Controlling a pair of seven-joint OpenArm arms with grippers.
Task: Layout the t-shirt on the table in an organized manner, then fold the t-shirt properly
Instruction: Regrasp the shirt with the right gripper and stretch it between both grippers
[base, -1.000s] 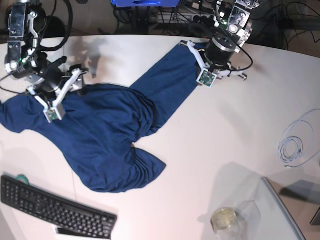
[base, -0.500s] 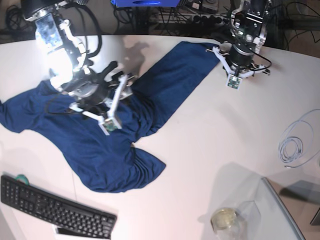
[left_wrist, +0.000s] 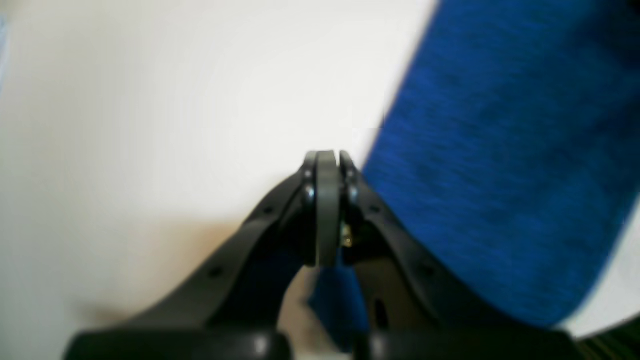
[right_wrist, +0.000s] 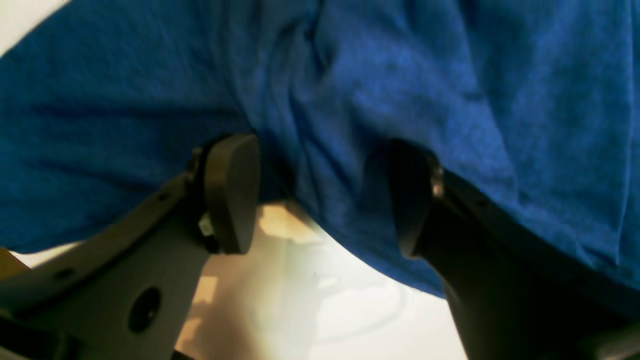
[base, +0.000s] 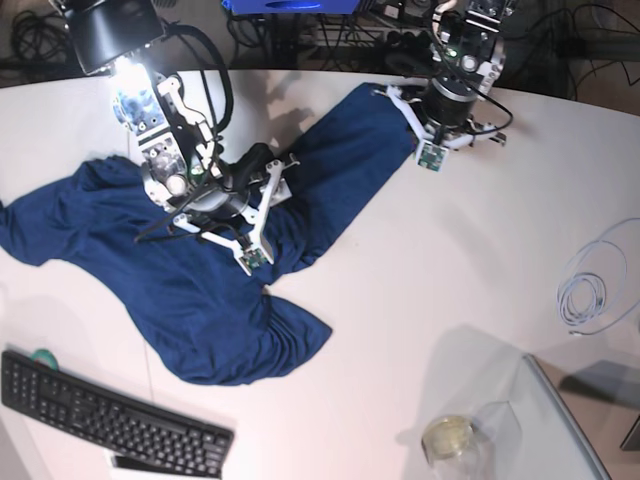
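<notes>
The navy t-shirt (base: 200, 270) lies crumpled across the left half of the white table (base: 430, 280), one long part reaching up to the far edge. My right gripper (base: 247, 250) hangs over the shirt's middle. In the right wrist view it (right_wrist: 320, 200) is open, its pads (right_wrist: 232, 195) straddling a hanging fold of blue cloth (right_wrist: 350, 100). My left gripper (base: 432, 152) is at the shirt's far right corner. In the left wrist view it (left_wrist: 327, 160) is shut, the cloth (left_wrist: 500, 175) lying against its right finger and showing between the finger bases.
A black keyboard (base: 110, 415) lies at the near left edge. A coiled white cable (base: 590, 290) rests at the right. A glass panel (base: 565, 430) and a small round jar (base: 448, 437) stand at the near right. Cables run behind the table's far edge.
My right arm has swung from the shirt's left side to over its middle. My left gripper went right, stretching the far corner, then came back a little to the left.
</notes>
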